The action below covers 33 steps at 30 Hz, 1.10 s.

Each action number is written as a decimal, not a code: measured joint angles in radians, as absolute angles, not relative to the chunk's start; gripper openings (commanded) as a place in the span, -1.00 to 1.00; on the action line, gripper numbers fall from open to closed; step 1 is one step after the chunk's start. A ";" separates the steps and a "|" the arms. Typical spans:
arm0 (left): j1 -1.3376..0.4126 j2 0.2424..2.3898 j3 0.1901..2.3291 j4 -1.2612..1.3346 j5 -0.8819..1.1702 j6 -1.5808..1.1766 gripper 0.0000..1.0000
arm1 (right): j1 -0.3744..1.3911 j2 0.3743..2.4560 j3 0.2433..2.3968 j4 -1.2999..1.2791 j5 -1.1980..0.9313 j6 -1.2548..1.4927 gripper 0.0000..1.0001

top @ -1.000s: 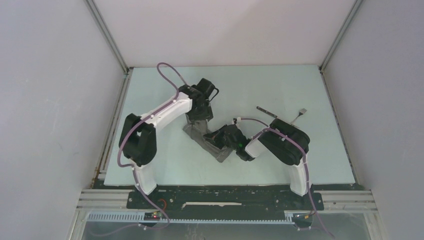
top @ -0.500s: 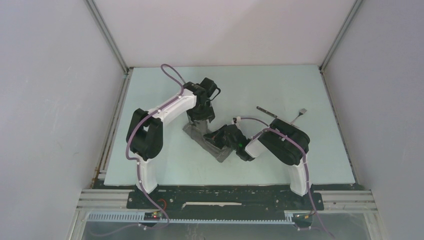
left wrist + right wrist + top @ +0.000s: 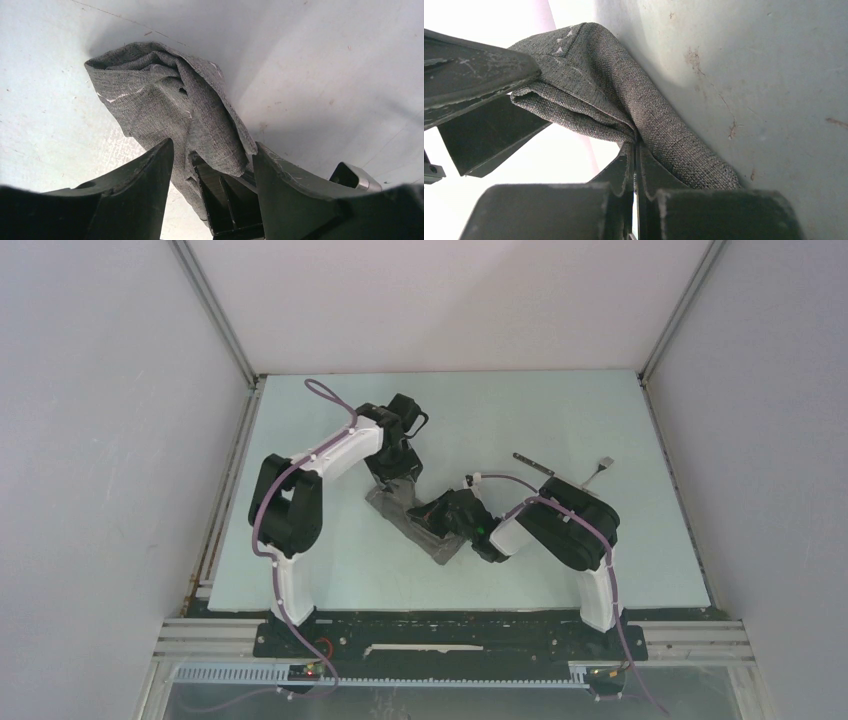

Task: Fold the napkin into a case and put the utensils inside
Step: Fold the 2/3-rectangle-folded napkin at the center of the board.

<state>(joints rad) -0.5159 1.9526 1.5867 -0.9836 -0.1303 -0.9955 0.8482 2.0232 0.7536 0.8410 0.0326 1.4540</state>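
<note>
Here, on the table (image 3: 330,570), the napkin (image 3: 393,508) lies bunched at centre, folding unfinished. The right gripper (image 3: 636,147) pinches one fold; the left gripper (image 3: 212,150) straddles the far end, jaws wide. Next, probably: close, draw flat. Knife (image 3: 533,461) and fork (image 3: 598,469) lie beyond, unplaced.

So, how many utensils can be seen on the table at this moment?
2. The knife lies on the table beyond the right arm; the fork lies to its right, its handle reaching the knife's end. Both are outside the napkin, whose folds I cannot see into.
</note>
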 measured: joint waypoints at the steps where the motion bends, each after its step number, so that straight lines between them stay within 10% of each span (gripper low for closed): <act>1: -0.512 1.954 1.587 -0.983 -0.130 -0.997 0.29 | 0.849 2.023 0.754 0.841 0.034 1.452 -1.00; 21: -0.489 1.908 1.487 -0.905 -0.116 -0.911 -0.48 | 0.860 1.993 0.754 0.790 0.066 1.368 -1.00; 33: -0.343 1.667 1.099 -0.591 0.098 -0.688 -0.77 | 0.912 1.712 0.828 0.400 0.064 0.908 0.47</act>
